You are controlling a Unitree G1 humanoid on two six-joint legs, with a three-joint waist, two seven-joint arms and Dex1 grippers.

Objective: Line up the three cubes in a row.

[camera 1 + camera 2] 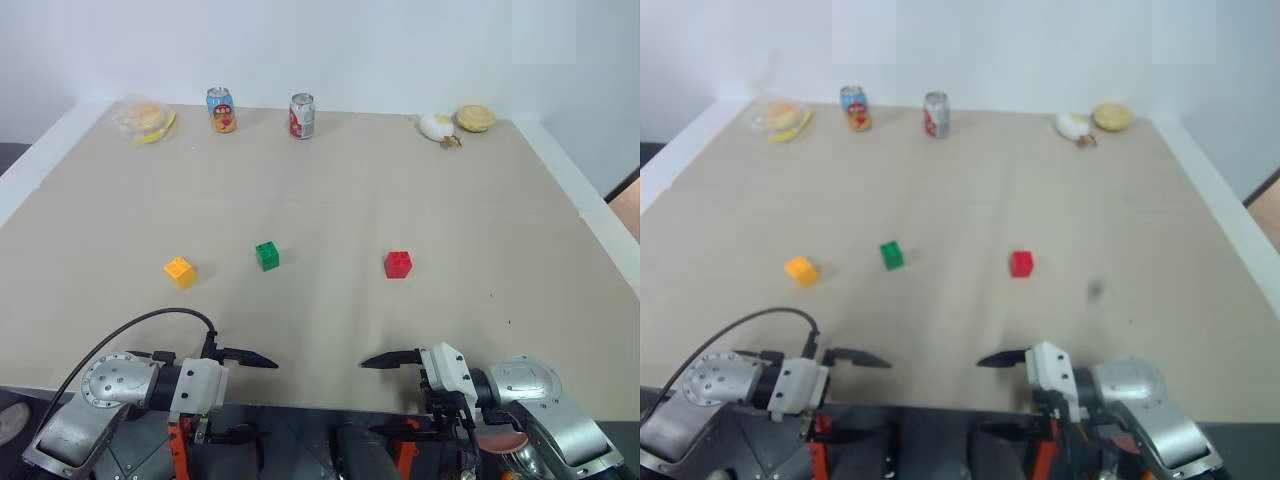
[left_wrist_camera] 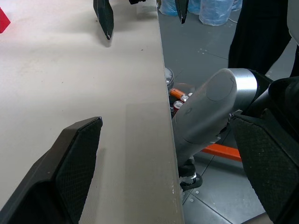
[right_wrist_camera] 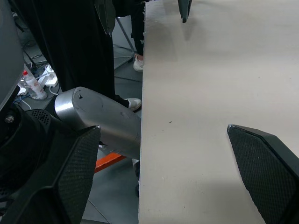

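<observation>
Bare tabletop (image 1: 330, 200) is lying open between the near edge and the three cubes, so nothing is blocking either tool on its way forward. The yellow-orange cube (image 1: 180, 271), the green cube (image 1: 267, 256) and the red cube (image 1: 398, 264) are sitting well apart, leaving passable gaps between them. Beyond them a wide bare stretch is reaching to the far edge, where two cans (image 1: 260, 112) and food items (image 1: 456, 123) are standing along the back, well clear of the cubes.
</observation>
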